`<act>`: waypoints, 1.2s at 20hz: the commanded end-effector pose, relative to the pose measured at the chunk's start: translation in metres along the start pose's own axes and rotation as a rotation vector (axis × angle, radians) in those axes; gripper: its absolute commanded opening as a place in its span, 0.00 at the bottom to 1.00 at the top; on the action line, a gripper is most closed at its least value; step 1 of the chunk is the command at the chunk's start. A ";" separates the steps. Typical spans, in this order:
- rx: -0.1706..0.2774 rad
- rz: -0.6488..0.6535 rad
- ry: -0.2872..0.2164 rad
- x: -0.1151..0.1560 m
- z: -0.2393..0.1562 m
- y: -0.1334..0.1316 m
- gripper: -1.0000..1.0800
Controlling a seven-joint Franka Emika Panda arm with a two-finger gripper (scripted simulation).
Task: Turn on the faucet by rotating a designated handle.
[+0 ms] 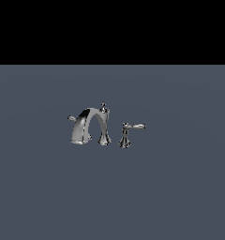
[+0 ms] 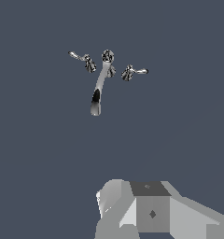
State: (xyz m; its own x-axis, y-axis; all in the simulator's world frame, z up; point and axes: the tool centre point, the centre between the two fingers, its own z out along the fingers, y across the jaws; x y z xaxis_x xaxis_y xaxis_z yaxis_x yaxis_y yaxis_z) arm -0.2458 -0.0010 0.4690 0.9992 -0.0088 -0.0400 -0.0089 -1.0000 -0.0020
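Note:
The chrome faucet (image 1: 88,124) stands alone on the grey floor, its wide arched spout curving toward the exterior view's left. The handle (image 1: 71,118) shows only as a rounded stub past the spout. A separate flared post with a long lever (image 1: 128,133) stands to the exterior view's right. From the wrist view the faucet (image 2: 99,86) appears from above, with the handle (image 2: 80,58) on one side of it. Grey blocks of my gripper (image 2: 146,210) fill that view's edge, far from the faucet. Its fingertips are hidden, and the arm is absent from the exterior view.
The faucet stands on a flat grey-blue floor (image 1: 180,187). A black band fills the upper part of the exterior view.

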 end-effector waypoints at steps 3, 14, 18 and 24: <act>-0.004 0.001 0.002 0.000 -0.001 0.000 0.00; -0.043 0.010 0.017 -0.001 -0.011 0.003 0.00; -0.029 0.028 0.015 0.005 -0.009 0.000 0.00; 0.012 0.087 0.006 0.025 -0.002 -0.007 0.00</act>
State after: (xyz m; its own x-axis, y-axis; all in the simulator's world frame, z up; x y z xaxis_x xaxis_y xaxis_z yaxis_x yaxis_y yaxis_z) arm -0.2264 0.0039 0.4723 0.9964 -0.0789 -0.0305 -0.0789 -0.9969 -0.0002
